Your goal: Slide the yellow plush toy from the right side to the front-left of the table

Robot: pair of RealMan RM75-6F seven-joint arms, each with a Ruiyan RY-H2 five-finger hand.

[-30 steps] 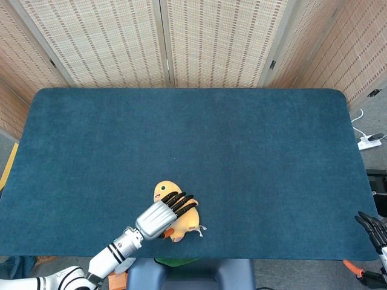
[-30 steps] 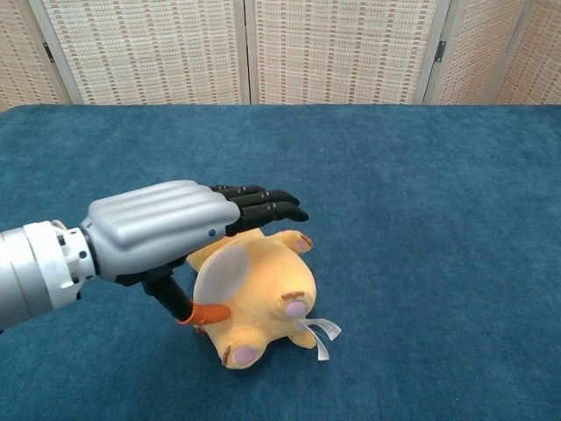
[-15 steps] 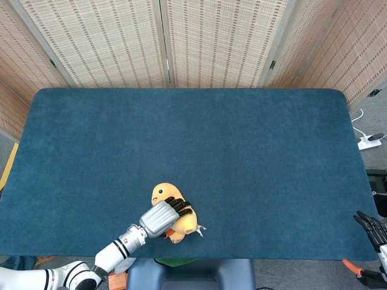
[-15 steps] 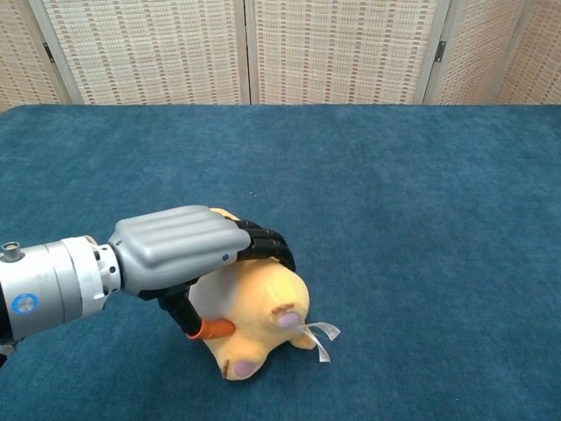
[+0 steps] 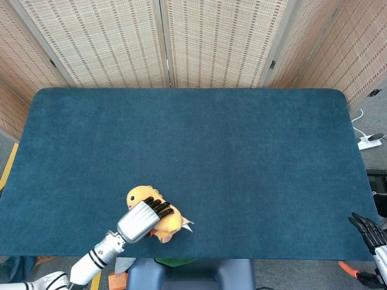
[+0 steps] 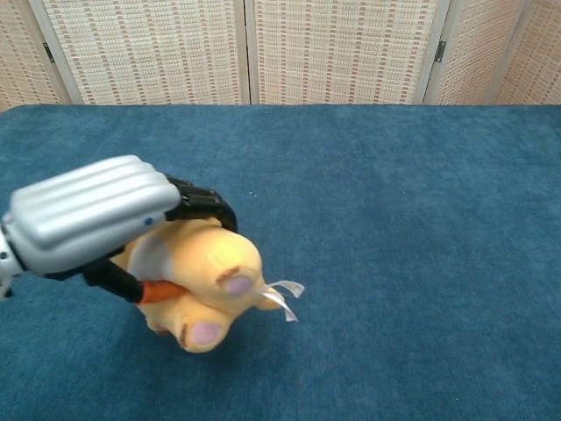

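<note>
The yellow plush toy (image 5: 145, 200) is held just above the blue table (image 5: 242, 157) near the front edge, left of centre. My left hand (image 5: 140, 219) lies over its body, dark fingers curled over the toy's top. In the chest view the plush toy (image 6: 206, 276) shows its pink-soled feet and a white tag, with my left hand (image 6: 96, 215) cupped around it from above and the left. My right hand (image 5: 367, 231) hangs off the table's front right corner, fingers apart, holding nothing.
Woven screens (image 5: 163, 42) stand behind the table's far edge. A white power strip (image 5: 370, 142) lies on the floor at the right. The dark chair back (image 5: 190, 275) sits just below the table's front edge.
My left hand closed down over the plush toy and lifted and carried it leftwards along the front edge. The toy rolled slightly with the lift. The right hand barely moved.
</note>
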